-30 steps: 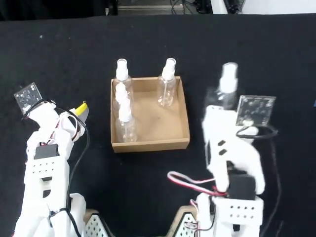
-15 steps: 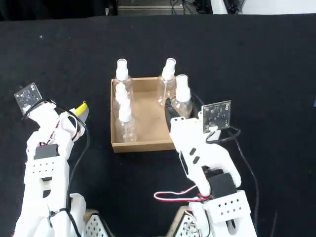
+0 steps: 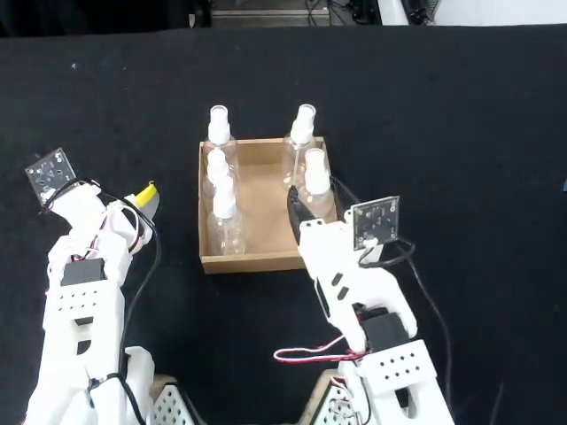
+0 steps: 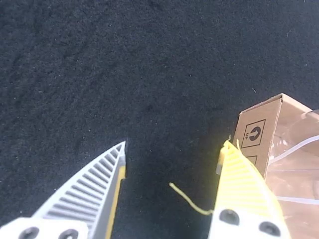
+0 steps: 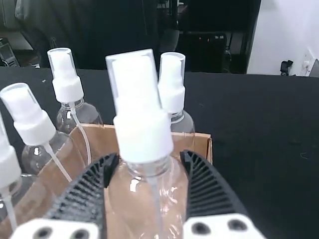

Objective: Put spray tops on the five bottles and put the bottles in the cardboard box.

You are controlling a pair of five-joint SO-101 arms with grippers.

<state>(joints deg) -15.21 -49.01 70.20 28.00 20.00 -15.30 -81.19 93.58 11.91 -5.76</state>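
Upright, a clear bottle [image 5: 148, 196] with a white spray top [image 5: 139, 122] is pinched by the right claw [image 5: 149, 158]; the left claw [image 4: 174, 145] is spread.

The table [image 3: 461, 106] is covered edge to edge in a black, felt-like cloth [image 4: 99, 74] that shows a few pale flecks of lint up close. Beyond its far edge the room is dim: dark furniture [image 5: 199, 40] stands there, with a tangle of cables [image 3: 332, 11] beside it. Off to the right rises a plain white wall [image 5: 284, 30], bright against the gloom, with a small dark fitting [image 5: 286, 65] low on it.
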